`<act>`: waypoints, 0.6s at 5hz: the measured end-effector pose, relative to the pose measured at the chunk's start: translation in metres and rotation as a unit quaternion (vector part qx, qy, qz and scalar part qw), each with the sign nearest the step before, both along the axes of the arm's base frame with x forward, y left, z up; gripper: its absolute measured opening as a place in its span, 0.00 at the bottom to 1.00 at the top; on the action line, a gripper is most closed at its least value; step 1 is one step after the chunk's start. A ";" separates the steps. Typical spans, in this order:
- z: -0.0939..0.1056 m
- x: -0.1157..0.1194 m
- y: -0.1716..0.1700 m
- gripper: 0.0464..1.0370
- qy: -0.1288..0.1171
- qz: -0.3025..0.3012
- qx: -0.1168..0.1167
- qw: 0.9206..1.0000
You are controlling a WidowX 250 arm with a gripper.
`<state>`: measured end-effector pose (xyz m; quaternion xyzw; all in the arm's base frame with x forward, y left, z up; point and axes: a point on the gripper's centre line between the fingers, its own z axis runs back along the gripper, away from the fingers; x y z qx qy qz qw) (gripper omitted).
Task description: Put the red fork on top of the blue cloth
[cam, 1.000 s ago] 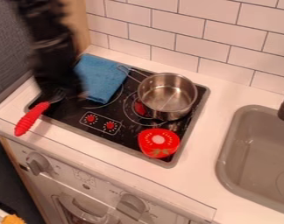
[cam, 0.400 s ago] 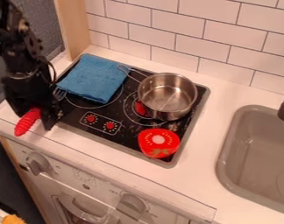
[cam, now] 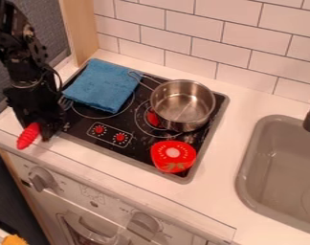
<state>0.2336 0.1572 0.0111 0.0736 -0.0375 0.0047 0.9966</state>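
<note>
On the left is the red fork [cam: 27, 136]. Its fat red handle pokes out from under the black hand [cam: 40, 129], and the end of it is over the white table [cam: 247, 103]. The hand is down low, right over the fork. I cannot tell if it has grabbed the fork or let it be. The prongs peek out on the other side, over the black stove top [cam: 79, 127], just beside a corner of the blue cloth [cam: 103, 85].

The fork looks light and stiff, so it should come up all in one piece. The fat handle is bumpy and looks like the best part to hold, near where it meets the thin metal. Held way out at the end, the prongs could dip or swing. The metal part looks smooth and might slip.

The cloth looks soft and lies quite flat. It could bunch up if the prongs drag on it, so the fork should go up first, then over, then gently down.

Next comes the shiny pot [cam: 183, 104], with its wire handle pointing at the cloth. The red tomato [cam: 173, 156] sits near the pot. Far right is the gray sink [cam: 244, 165].
</note>
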 end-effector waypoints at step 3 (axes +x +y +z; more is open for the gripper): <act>0.077 0.024 -0.011 0.36 0.006 0.039 -0.015 0.999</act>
